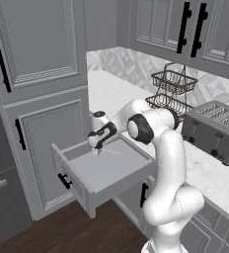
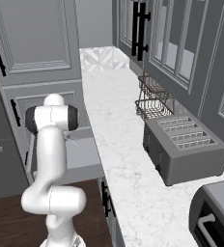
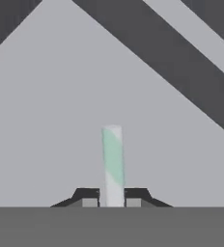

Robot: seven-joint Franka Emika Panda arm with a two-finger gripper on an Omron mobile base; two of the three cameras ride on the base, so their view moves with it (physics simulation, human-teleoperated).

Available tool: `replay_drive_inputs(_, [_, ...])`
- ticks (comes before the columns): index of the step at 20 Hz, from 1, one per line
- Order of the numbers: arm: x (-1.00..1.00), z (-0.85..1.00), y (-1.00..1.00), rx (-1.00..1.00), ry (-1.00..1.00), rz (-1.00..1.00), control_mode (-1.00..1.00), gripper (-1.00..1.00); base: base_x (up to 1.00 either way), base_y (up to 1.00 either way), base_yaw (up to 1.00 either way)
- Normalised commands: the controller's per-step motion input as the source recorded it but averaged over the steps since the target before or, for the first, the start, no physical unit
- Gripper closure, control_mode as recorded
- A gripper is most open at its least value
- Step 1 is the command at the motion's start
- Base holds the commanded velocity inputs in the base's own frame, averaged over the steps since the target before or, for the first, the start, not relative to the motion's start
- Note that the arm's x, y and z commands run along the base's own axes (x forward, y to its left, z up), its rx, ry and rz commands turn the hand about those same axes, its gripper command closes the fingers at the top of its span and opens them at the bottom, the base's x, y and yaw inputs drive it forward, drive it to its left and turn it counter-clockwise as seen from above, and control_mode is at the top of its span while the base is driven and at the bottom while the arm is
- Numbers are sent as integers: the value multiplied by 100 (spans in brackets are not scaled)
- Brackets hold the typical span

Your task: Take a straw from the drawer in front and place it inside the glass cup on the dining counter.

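Item: simulated kitchen corner, grey cabinetry, dark wood floor (image 1: 47, 232).

Drawer (image 1: 106, 173): shallow grey box, pulled fully out below the worktop edge, plain grey inside, short black bar handle on its front panel. In the right base view the drawer (image 2: 80, 154) shows partly behind the white arm.

Gripper (image 1: 96, 148): lowered into the rear left part of the drawer, pointing down. In the hand view the gripper (image 3: 113, 200) has its two dark fingertips pressed against either side of the straw, jaws closed on it.

Straw (image 3: 113, 159): slim white tube with pale green diagonal stripes, standing out from between the fingertips over the plain grey drawer floor. In the left base view a faint thin line just beside the gripper may be the straw; too small to be sure.

Worktop (image 1: 111, 91): white marble-look surface with faint grey veins, running along the wall from the tall cabinet to the near right.

On the worktop: a two-tier dark wire basket (image 1: 171, 91) against the patterned backsplash; a grey four-slot toaster (image 1: 216, 129) just beside it, nearer the camera. In the right base view the corner of a dark appliance (image 2: 215, 217) with a pale handle sits at the lower right.

Surround: tall panelled cabinet doors (image 1: 37, 59) with black bar handles to the left of the drawer; upper wall cabinets (image 2: 181, 43) above the worktop.
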Motion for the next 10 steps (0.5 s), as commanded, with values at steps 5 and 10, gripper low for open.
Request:
replay_drive_inputs(5, [-45, 100, 4, 12, -17, 0, -100, 100, 0, 0, 0])
replay_drive_inputs(10, [-56, 100, 8, 13, -17, -8, -100, 100, 0, 0, 0])
